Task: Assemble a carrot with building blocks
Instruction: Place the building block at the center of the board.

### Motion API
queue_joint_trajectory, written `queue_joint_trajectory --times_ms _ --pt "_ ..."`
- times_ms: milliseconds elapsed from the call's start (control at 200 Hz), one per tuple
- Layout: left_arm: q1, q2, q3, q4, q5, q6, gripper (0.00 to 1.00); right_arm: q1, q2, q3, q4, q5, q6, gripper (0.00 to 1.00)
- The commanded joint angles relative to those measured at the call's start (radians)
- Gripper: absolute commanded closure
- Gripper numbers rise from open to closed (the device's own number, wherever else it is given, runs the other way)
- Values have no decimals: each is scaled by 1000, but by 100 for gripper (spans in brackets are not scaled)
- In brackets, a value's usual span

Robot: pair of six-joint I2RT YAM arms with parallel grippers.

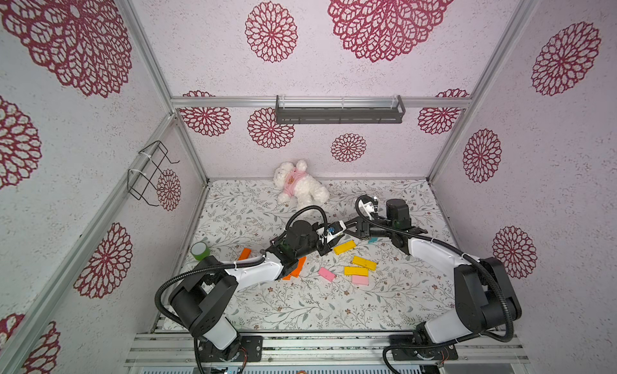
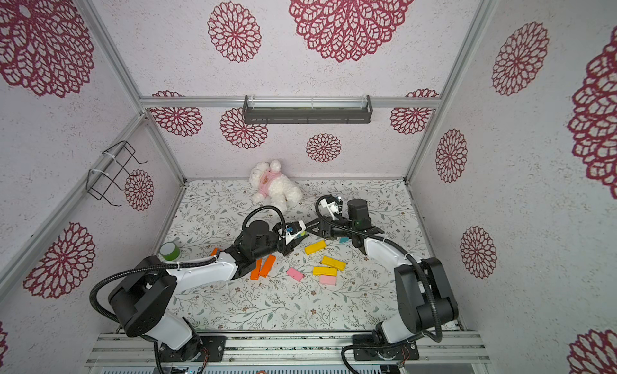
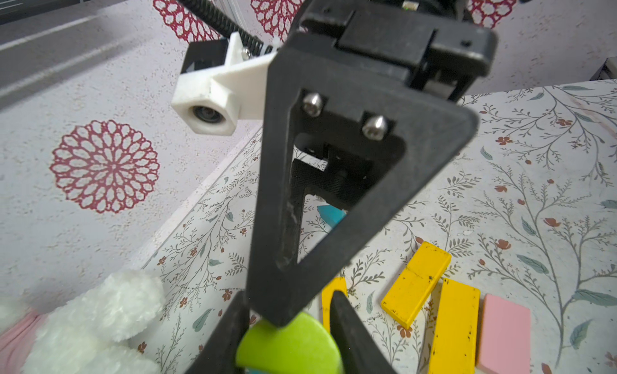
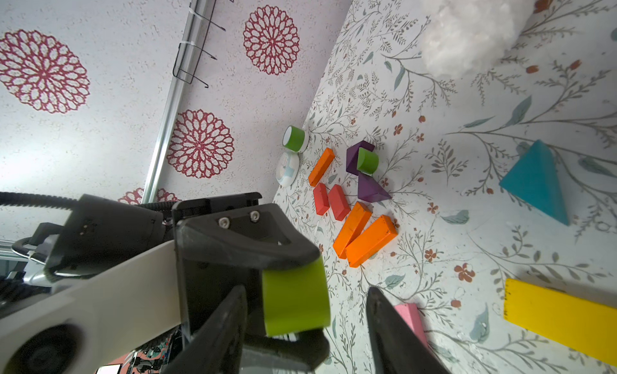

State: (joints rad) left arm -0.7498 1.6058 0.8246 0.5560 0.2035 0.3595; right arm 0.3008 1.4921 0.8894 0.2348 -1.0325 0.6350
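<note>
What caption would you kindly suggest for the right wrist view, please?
Left gripper clamps a lime-green cylinder, flanked by the open right gripper.

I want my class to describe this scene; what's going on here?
Two robot arms meet over the table. The left gripper is shut on a lime-green cylinder; the fingers of the right gripper stand open on either side of it, so this looks like a handover. Loose on the table lie orange bars, red bars, yellow bars, pink bars and purple triangles, not yet a clear carrot.
</note>
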Motion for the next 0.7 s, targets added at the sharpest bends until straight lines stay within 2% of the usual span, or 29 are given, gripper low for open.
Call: queue_joint_trajectory --times_ms 0,335,545,696 --pt "7 6 9 24 -19 15 74 -31 -84 -10 -1 23 -33 41" --pt "26 66 50 53 -48 -94 75 -140 -171 -21 -7 83 6 41" --pt "4 180 160 73 -146 -252 78 -198 -211 -63 1 118 27 41" --pt "-30 288 259 60 -217 -320 78 -228 -237 -84 11 120 38 42"
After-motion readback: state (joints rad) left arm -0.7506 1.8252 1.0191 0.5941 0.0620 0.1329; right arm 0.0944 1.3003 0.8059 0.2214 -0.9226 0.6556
